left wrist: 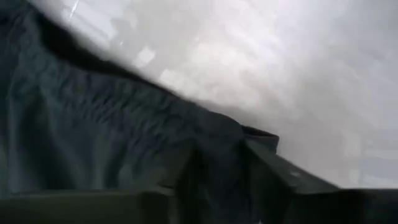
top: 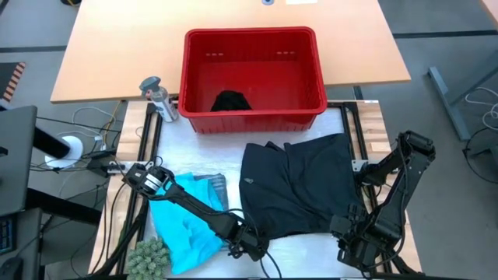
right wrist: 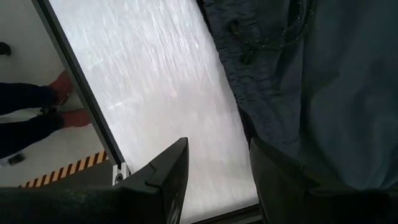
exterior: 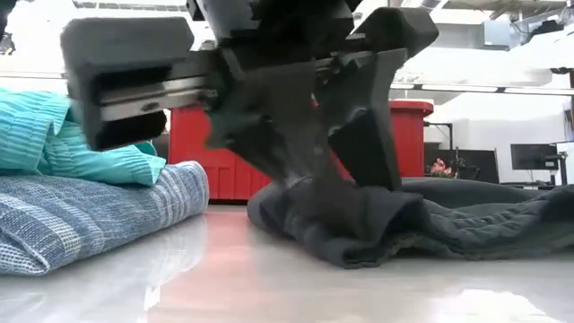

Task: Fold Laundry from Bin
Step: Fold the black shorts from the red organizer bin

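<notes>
A black garment (top: 299,187) lies spread on the white table top in front of the red bin (top: 253,33). Another black piece (top: 231,101) lies inside the bin. At the left, a turquoise garment (top: 183,222) rests on a blue-grey striped one (exterior: 90,215). My left gripper (top: 247,247) is at the black garment's near left corner, shut on it. My right gripper (right wrist: 214,180) stands open at the garment's near right edge (right wrist: 249,124). Bare table shows between its fingers, and I cannot tell whether one finger touches the cloth. My left gripper pinches a bunched-up fold at the black garment's near left corner (exterior: 359,224) between its two fingers (exterior: 368,144). The fingers slant down from above. That corner is gathered into a low hump on the table, and the rest lies slack toward the right.
A small grey bottle (top: 158,97) stands left of the bin. A green nubbly object (top: 148,255) sits at the near left edge. A person's feet (right wrist: 62,99) show on the floor beyond the table's near rail. White table top (top: 303,249) lies between the two grippers.
</notes>
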`<state>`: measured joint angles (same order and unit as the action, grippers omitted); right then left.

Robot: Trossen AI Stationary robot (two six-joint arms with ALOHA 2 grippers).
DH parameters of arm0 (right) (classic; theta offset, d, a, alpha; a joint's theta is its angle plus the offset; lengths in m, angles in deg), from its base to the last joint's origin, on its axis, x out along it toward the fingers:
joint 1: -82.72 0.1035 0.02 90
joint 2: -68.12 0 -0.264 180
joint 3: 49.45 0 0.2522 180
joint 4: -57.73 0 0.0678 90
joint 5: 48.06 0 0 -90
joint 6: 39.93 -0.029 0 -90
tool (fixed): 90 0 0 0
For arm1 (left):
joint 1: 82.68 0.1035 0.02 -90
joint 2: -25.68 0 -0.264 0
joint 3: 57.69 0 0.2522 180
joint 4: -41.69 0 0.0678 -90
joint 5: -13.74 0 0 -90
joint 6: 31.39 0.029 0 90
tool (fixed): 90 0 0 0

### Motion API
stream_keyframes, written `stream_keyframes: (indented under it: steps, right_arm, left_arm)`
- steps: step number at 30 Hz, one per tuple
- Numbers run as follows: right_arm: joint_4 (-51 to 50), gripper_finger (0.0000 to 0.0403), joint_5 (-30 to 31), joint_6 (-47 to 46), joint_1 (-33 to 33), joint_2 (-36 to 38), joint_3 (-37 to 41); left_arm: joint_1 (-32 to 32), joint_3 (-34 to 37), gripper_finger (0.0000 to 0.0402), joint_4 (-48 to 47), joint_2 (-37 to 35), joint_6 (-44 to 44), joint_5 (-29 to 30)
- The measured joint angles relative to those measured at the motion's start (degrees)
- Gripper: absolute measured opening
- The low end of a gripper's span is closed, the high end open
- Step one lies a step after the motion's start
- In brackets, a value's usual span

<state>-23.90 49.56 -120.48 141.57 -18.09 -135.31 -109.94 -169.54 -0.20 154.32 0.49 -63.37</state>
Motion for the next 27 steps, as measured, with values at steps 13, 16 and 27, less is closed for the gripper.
stream_keyframes:
  steps: [13,16,27]
  right_arm:
    - [0.46,0.0196,5.57,0.06,1.22,0.00,-0.85]
    - [0.04,0.0196,8.69,1.49,2.18,0.00,-1.53]
    - [1.54,0.0196,7.52,7.41,2.56,-1.42,-1.77]
  left_arm:
    - [0.39,-12.28,0.0004,-20.52,-0.07,-9.10,9.17]
    - [0.61,-17.88,0.0002,-28.39,-0.11,-12.16,8.39]
    - [1.13,-26.43,0.0001,-57.22,-3.62,-10.76,0.10]
